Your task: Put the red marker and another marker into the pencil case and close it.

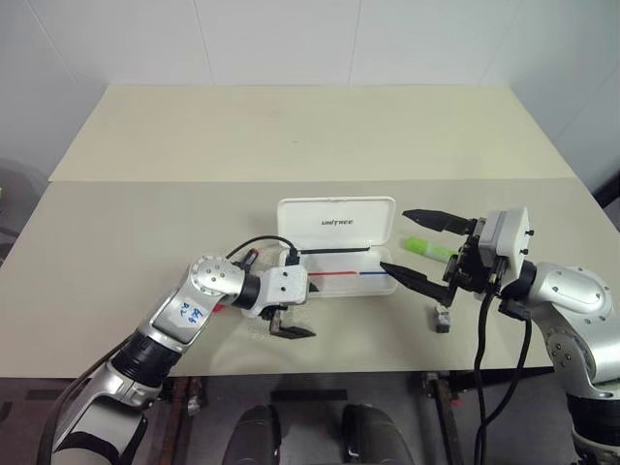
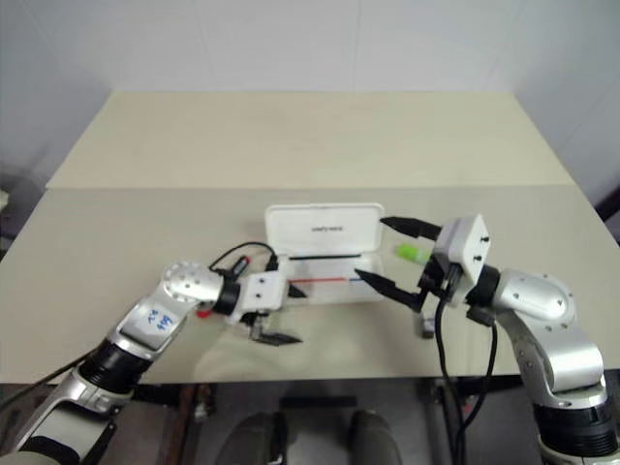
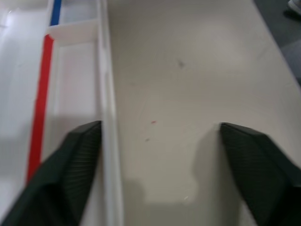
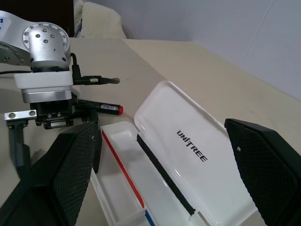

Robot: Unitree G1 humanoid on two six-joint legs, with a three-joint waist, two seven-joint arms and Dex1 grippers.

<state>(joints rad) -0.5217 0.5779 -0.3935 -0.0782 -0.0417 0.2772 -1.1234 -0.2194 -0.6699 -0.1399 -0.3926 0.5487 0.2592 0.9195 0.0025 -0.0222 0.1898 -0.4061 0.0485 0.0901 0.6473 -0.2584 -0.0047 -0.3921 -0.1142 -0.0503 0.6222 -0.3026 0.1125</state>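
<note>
Toward the left of the tabletop's (image 1: pixel 126 223) near edge: left gripper (image 1: pixel 291 331), jaws spread wide and holding nothing, pointing down at the bare surface just in front of the pencil case's left end. One finger (image 3: pixel 70 165) seen in the left wrist view right against the case's front wall, the other over bare tabletop.

Just behind that gripper's wrist, off the case's left end: red marker (image 4: pixel 101 108), lying flat on the tabletop, red end toward the case, outside it.

Near the middle of the near edge: pencil case (image 1: pixel 339 276), open, lid (image 4: pixel 188 155) tipped back with black lettering showing, tray with a red and a blue stripe along its floor. Nothing seen in the visible part of the tray.

Right of the case: right gripper (image 1: pixel 418 247), jaws wide, holding nothing, raised and pointed at the case's right end.

Behind it: green highlighter (image 1: pixel 429 248), on the tabletop just off the case's right end, partly hidden by the gripper.

Nearer the front edge, right: small grey block (image 1: pixel 443 318).
</note>
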